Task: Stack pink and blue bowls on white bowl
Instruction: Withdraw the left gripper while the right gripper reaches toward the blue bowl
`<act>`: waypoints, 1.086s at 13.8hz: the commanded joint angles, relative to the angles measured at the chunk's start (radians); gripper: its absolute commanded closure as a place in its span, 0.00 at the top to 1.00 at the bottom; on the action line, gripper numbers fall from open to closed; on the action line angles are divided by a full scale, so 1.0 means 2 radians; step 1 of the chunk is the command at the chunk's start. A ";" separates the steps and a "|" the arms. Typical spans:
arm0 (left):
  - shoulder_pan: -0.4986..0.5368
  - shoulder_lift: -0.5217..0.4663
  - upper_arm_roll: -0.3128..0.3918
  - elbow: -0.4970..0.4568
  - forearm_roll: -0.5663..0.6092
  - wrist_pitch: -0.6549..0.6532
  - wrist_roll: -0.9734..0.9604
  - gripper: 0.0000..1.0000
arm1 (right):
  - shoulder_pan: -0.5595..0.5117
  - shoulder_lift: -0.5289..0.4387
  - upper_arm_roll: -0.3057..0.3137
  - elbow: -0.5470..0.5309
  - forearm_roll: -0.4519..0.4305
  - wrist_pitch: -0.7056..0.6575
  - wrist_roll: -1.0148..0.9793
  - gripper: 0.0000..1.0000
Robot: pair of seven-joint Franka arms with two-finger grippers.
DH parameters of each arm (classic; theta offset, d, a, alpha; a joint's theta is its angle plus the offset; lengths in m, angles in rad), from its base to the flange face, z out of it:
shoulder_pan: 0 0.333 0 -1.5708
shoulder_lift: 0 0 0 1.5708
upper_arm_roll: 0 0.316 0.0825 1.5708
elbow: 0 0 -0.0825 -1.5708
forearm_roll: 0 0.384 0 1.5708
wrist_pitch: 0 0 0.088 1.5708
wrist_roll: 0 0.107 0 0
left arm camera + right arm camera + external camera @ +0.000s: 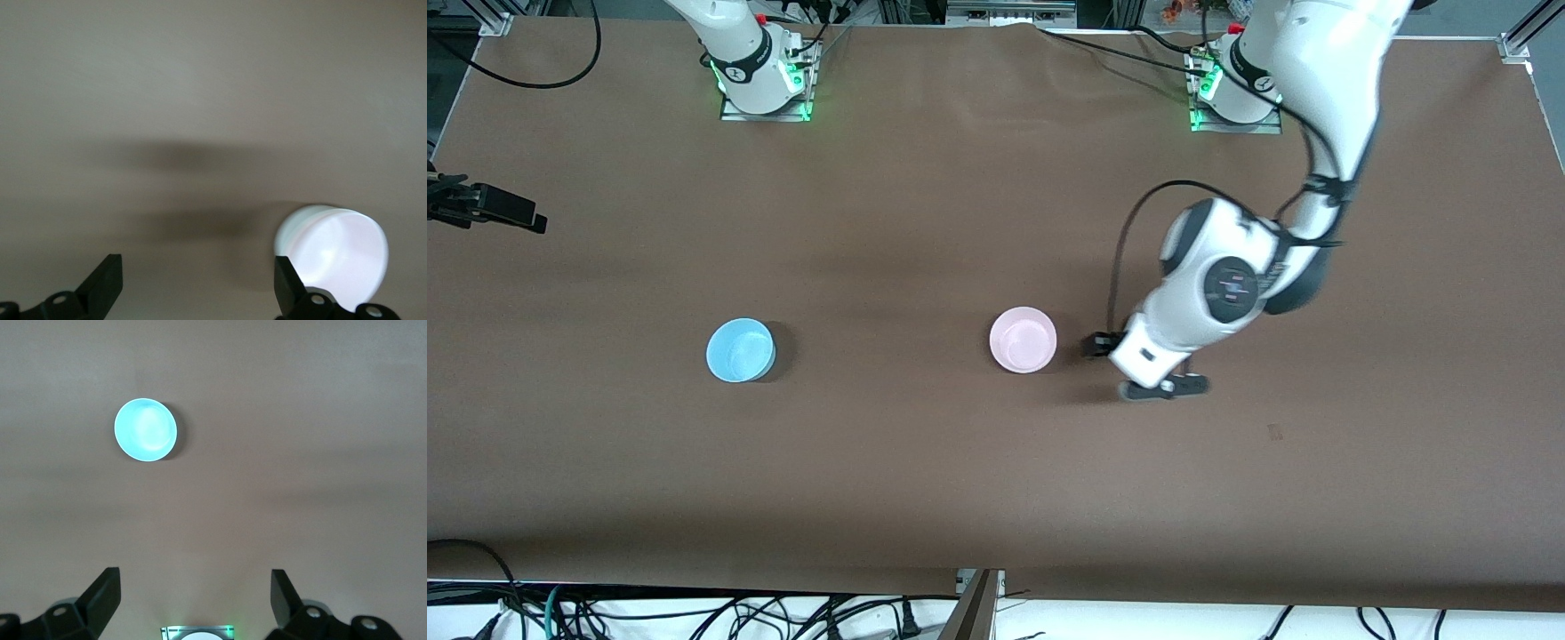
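Note:
The pale pink bowl (1023, 340) stands upright mid-table; in the left wrist view it (337, 257) shows washed out, beside one fingertip (285, 280). The light blue bowl (740, 349) stands upright toward the right arm's end of the table and also shows in the right wrist view (145, 430). No white bowl shows in any view. My left gripper (1136, 366) (198, 267) is open and empty, low over the table beside the pink bowl, toward the left arm's end. My right gripper (195, 577) is open and empty, high over the table near its own base, at the edge of the front view.
The arm bases (763, 67) (1232, 93) stand on lit plates at the edge farthest from the front camera. My right gripper reaches in at the right arm's end. Cables run along the edge nearest the camera.

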 commanded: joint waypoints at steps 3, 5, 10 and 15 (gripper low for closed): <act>0.069 -0.095 0.046 -0.015 -0.004 -0.094 0.033 1.00 | -0.010 0.010 0.002 0.015 -0.002 -0.004 -0.006 0.99; 0.110 -0.138 0.049 -0.013 -0.004 -0.124 0.058 1.00 | -0.011 0.010 0.002 0.015 -0.001 -0.004 -0.004 0.99; 0.143 -0.178 0.099 0.055 0.043 -0.268 0.149 1.00 | -0.011 0.060 0.002 0.014 0.041 0.028 -0.006 0.99; 0.148 -0.202 0.117 0.071 0.050 -0.317 0.186 1.00 | 0.004 0.151 0.007 0.010 0.046 0.146 0.002 0.99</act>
